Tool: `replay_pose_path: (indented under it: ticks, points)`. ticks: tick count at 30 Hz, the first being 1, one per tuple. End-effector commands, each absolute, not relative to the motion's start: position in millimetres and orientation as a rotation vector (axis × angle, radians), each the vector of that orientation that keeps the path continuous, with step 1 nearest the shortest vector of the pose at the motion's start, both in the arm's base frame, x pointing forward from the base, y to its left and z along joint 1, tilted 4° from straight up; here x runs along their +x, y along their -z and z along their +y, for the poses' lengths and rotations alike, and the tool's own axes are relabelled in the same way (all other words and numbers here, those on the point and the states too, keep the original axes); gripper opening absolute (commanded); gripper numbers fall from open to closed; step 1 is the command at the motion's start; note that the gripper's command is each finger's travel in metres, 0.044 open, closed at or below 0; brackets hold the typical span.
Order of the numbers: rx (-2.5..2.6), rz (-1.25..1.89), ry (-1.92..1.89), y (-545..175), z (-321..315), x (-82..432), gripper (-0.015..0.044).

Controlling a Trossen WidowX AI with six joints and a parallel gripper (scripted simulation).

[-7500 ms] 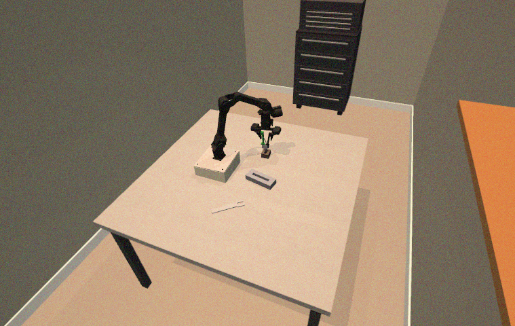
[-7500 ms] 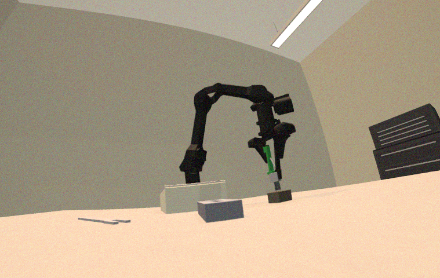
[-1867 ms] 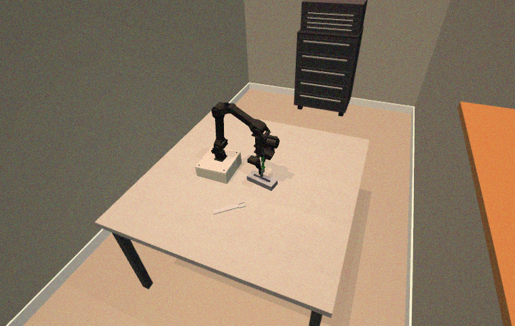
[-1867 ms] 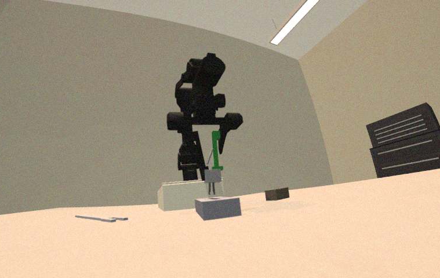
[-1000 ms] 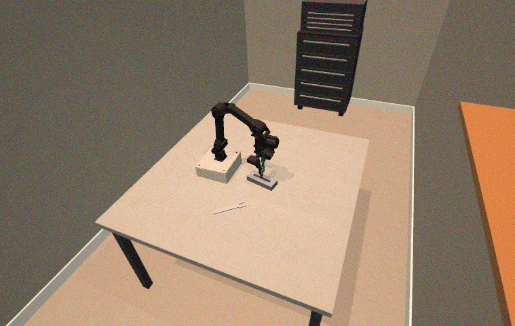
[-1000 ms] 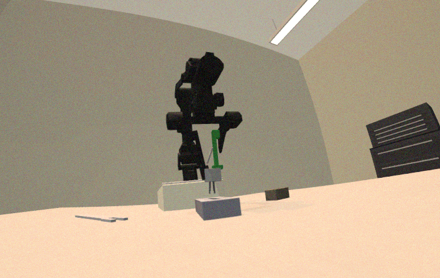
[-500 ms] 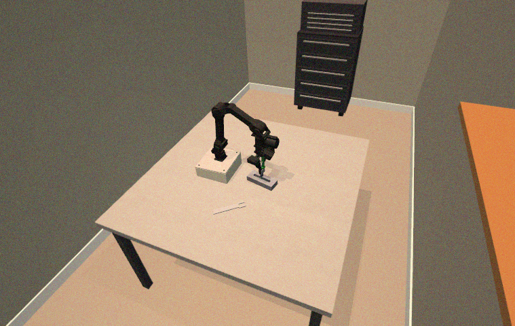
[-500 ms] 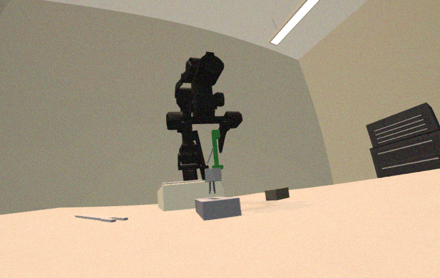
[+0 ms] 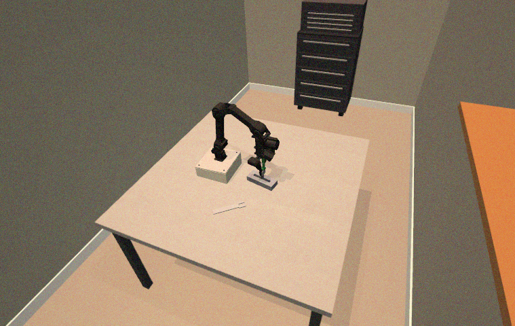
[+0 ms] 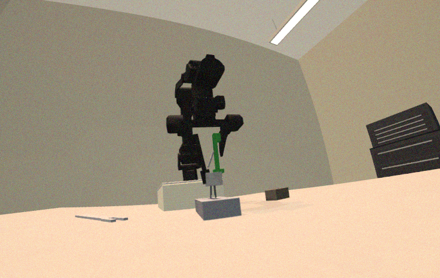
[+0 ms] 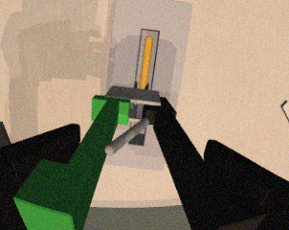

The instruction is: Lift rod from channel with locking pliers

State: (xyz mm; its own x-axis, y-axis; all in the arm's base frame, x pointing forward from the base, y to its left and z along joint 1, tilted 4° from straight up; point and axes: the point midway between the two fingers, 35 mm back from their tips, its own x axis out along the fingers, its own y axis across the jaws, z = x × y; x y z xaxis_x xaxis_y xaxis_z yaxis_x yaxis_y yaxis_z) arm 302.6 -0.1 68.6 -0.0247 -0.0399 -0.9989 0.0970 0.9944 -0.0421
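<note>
Pale table point(image 9: 292, 242) point(image 10: 284, 241) point(image 11: 240, 62): grey channel block point(image 9: 260, 182) point(image 10: 218, 209) point(image 11: 121, 53), pale base box point(image 9: 212, 173) point(image 10: 177, 197), dark block point(image 10: 276, 194) point(image 11: 0, 134).

From where I stand over the near edge of the table point(image 9: 292, 246) point(image 10: 215, 255) point(image 11: 250, 57), the channel block point(image 9: 269, 185) point(image 10: 220, 209) point(image 11: 122, 19) is my clock's centre. The rod point(image 11: 146, 62) lies in its channel point(image 9: 256, 176) point(image 11: 154, 53), and the pliers point(image 9: 262, 172) point(image 10: 213, 178) point(image 11: 135, 95) stand above, jaw tips at the block's top. At ten o'clock a box point(image 9: 212, 173) point(image 10: 177, 196) carries the arm point(image 9: 219, 129) point(image 10: 211, 72); at eight a forked piece point(image 9: 227, 208) point(image 10: 94, 218) lies flat on the table. Beyond the table, the drawer cabinet point(image 9: 320, 50) point(image 10: 406, 147) stands on the floor at one o'clock, and a slab point(image 9: 510, 181) sits at three. Seen from the low side, a small block point(image 10: 276, 194) rests at two.
</note>
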Motion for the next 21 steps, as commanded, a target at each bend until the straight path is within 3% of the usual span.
replay_pose_path:
  ticks: [1,21]
  points:
    - [0.050,1.595,0.110,-63.7,0.1,301.7,0.0320]
    - [0.050,1.595,0.111,-43.7,-0.8,301.1,0.0320]
